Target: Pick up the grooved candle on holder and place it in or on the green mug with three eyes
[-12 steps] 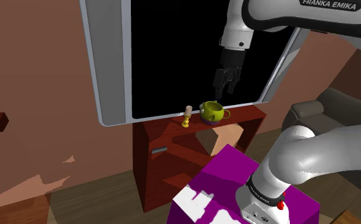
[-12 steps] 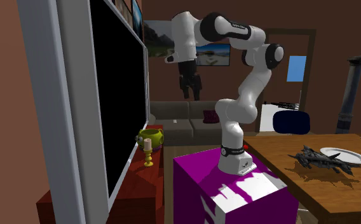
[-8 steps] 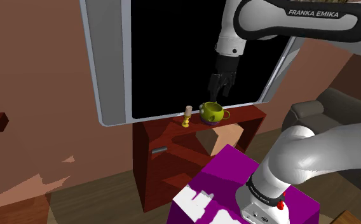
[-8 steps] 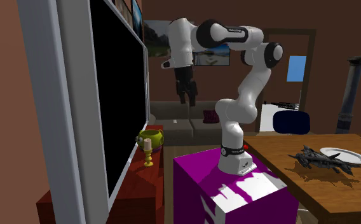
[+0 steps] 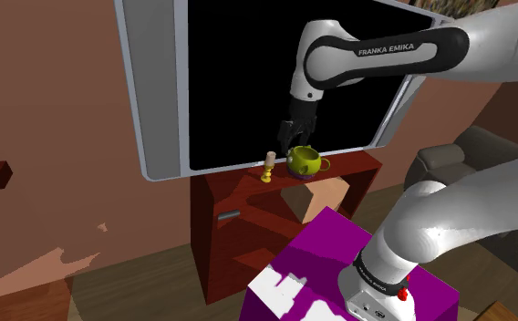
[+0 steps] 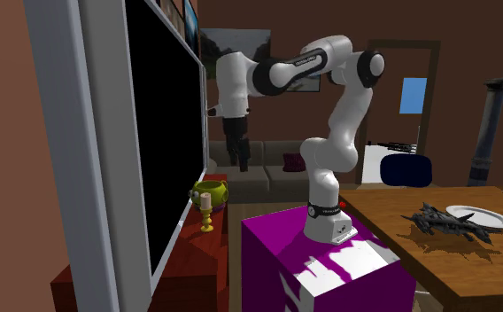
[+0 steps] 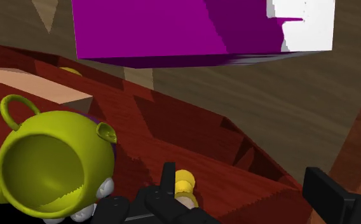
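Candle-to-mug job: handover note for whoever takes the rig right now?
Gripper: open, empty, hovering above the red cabinet, with the candle near its fingers in the wrist view.
Candle: upright on its yellow holder on the cabinet top, beside the green mug, not touching it.
Mug: upright, mouth up, nothing inside.
Done: gripper is above and to one side of the candle, no grasp yet.
Left: descend, close on the candle, lift it, set it in the mug.

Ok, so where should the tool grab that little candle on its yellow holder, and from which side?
Take the candle by its slim upright shaft, above the flared yellow base, coming down from above. It stands upright on the red cabinet, green mug close beside and screen just behind, so sideways approaches look cramped. The open tool hangs above them.
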